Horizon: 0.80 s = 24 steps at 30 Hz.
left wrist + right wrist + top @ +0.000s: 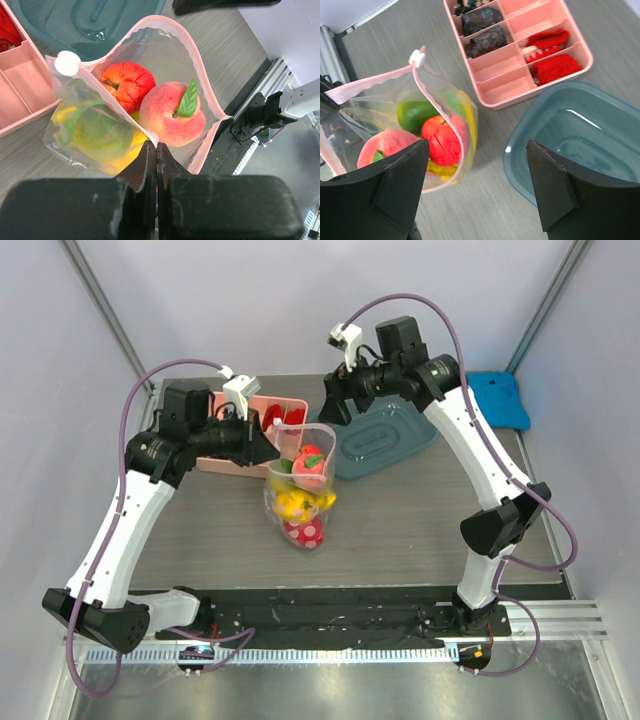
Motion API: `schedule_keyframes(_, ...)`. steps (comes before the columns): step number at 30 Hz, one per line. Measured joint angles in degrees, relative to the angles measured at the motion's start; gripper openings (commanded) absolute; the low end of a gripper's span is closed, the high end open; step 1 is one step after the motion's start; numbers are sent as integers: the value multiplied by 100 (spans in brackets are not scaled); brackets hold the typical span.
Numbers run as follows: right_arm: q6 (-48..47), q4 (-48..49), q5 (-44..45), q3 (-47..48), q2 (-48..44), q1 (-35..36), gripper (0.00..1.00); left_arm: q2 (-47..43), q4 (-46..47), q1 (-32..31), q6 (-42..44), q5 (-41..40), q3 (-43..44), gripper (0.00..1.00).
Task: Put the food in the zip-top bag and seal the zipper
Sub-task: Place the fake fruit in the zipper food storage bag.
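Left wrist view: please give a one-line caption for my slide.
Left gripper pinches the rim of the open zip-top bag, which holds a peach, a tomato and a lime.

Table (420, 530): grey wood-grain top.
- Zip-top bag (165, 55) stands upright on it with food inside, right at the tips of the left gripper (152, 146) and below-left of the right gripper (477, 145).
- Pink divided box (502, 75) lies flat, just left of the left gripper and behind the bag.
- Teal tray (385, 445) lies flat under the right gripper, just beside the box.
- Blue cloth (500, 400) lies at the far corner, well apart from the right gripper, on its outer side.
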Motion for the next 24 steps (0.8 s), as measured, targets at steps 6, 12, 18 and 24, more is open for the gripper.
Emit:
schedule_keyframes(6, 81, -219, -282, -76, 188, 160, 55, -2, 24, 0, 2, -7, -17, 0)
schedule_keyframes(12, -4, -505, -376, -238, 201, 269, 1, -66, 74, 0, -2, -13, -118, 0)
schedule_keyframes(18, 122, -841, -551, 203, 317, 369, 1, -133, 72, -72, -142, 26, -122, 0)
schedule_keyframes(24, 490, -752, -848, 422, 201, 822, 1, -225, 55, -404, -647, 208, -68, 0)
